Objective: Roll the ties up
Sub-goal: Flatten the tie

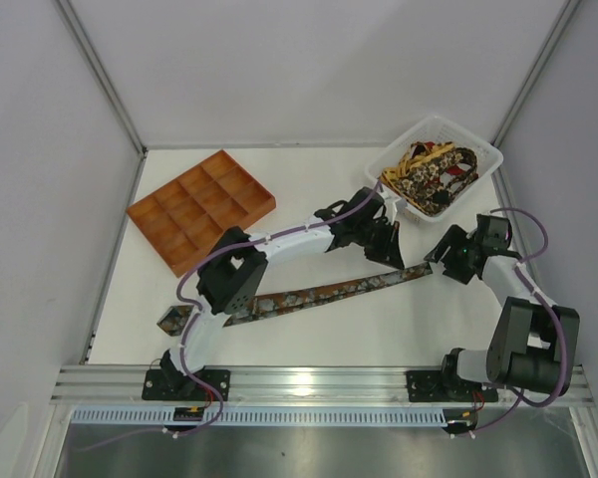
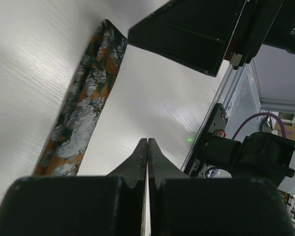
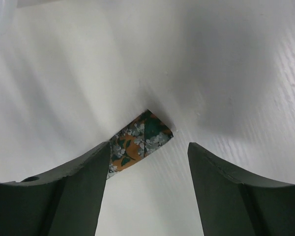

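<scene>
One tie (image 1: 329, 293) lies flat on the table (image 1: 309, 179), its narrow end (image 3: 143, 133) just ahead of the right gripper (image 3: 148, 146), jaws spread and empty, its length beside the left gripper (image 2: 147, 141), pinched closed on nothing; likely limp, light, slippery, best pinched at that end; no lettering is legible.

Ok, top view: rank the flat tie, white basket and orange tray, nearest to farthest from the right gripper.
1. The flat tie, its end beside the right gripper.
2. The white basket, back right.
3. The orange tray, far left.
</scene>
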`<state>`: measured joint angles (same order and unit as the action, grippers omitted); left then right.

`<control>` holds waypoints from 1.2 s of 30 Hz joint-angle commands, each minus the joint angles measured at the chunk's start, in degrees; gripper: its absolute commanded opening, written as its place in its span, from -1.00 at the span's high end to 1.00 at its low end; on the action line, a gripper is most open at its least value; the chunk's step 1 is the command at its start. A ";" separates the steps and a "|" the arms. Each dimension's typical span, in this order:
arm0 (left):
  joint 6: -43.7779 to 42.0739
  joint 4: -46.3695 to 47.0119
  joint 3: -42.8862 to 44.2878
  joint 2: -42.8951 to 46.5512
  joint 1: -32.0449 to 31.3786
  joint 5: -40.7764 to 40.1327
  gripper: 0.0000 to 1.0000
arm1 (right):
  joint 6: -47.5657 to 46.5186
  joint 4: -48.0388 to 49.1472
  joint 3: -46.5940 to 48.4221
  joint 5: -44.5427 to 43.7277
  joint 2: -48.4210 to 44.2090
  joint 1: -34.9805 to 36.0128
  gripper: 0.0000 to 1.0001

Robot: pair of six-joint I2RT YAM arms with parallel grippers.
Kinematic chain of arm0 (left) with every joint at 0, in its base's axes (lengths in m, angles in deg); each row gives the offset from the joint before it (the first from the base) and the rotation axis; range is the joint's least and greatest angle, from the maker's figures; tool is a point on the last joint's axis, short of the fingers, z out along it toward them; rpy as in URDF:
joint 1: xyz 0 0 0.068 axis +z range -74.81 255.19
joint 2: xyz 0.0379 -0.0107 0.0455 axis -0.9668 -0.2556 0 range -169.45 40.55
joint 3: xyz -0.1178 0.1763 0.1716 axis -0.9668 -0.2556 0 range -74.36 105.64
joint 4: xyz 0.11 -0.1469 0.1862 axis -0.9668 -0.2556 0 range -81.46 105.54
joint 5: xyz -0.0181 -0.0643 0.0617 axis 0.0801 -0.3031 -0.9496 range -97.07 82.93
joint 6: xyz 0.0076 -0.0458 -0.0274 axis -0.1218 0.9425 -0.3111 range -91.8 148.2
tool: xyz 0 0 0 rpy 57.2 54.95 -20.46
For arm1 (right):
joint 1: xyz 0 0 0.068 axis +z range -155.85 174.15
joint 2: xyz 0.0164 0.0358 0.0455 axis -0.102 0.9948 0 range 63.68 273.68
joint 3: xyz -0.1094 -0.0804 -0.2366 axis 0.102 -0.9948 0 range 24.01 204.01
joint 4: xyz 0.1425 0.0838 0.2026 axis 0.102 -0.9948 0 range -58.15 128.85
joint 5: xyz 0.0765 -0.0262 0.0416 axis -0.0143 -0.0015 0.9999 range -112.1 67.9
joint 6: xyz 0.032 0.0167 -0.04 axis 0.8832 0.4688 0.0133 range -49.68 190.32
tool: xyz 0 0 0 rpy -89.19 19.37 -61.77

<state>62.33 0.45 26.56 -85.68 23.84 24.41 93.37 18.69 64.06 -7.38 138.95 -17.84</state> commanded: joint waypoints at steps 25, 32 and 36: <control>2.87 2.26 -18.38 12.32 -1.73 -2.92 0.99 | -2.13 8.04 2.57 3.02 12.01 2.49 -0.18; 2.61 -0.99 -30.94 17.51 -1.82 -8.17 0.99 | -2.65 7.42 -0.15 1.80 9.46 3.99 -0.17; 2.17 -3.71 -35.00 18.74 -1.30 -12.14 0.99 | -3.18 7.59 -1.12 2.51 9.37 4.08 -0.06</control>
<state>65.65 -0.55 -6.07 -70.52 22.11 16.80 91.62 27.82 64.13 -4.23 149.29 -14.15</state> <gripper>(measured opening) 0.010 0.542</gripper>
